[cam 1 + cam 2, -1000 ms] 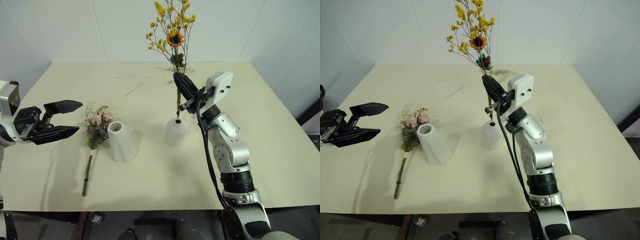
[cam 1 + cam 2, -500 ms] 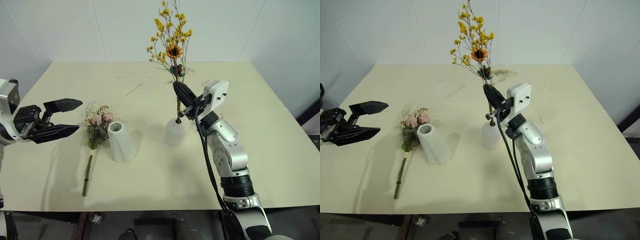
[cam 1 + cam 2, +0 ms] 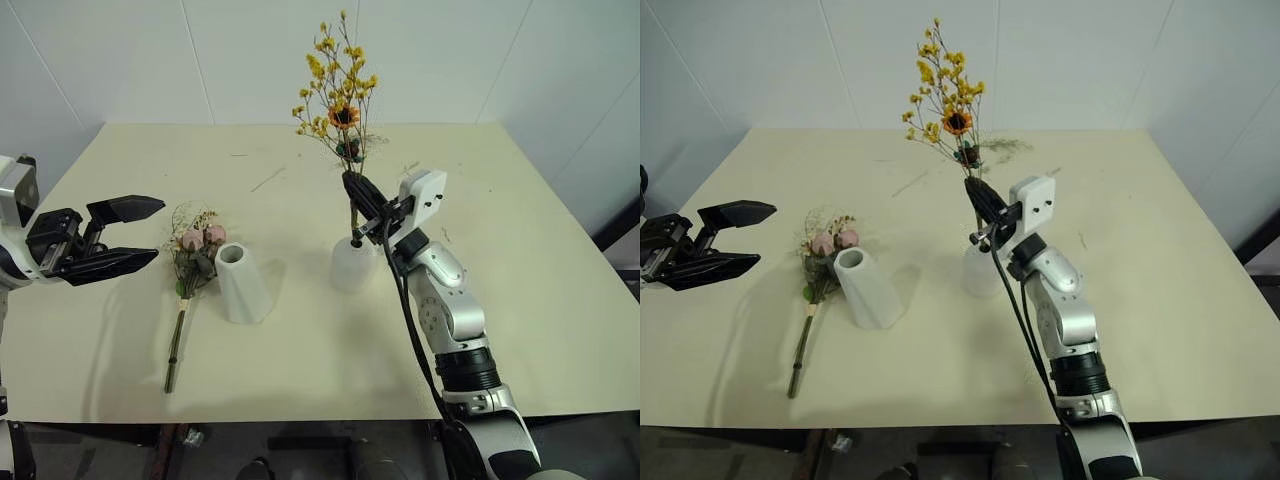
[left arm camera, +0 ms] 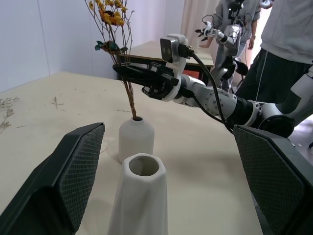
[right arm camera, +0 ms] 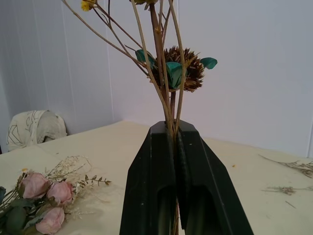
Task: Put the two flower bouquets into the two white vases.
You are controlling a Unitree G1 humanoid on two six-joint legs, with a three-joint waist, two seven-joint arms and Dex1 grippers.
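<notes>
Above the domed vase (image 3: 352,263), the right gripper (image 3: 357,190) pinches the yellow spray (image 3: 340,90), stems entering the hole; next, release. Left gripper (image 3: 125,235) jaws wide.

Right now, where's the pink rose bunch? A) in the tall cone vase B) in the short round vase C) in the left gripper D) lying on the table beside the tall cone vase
D: the pink rose bunch lies flat on the table just to the left of the tall cone vase, whose mouth is empty; the open left gripper hangs off to its side, holding nothing.
</notes>
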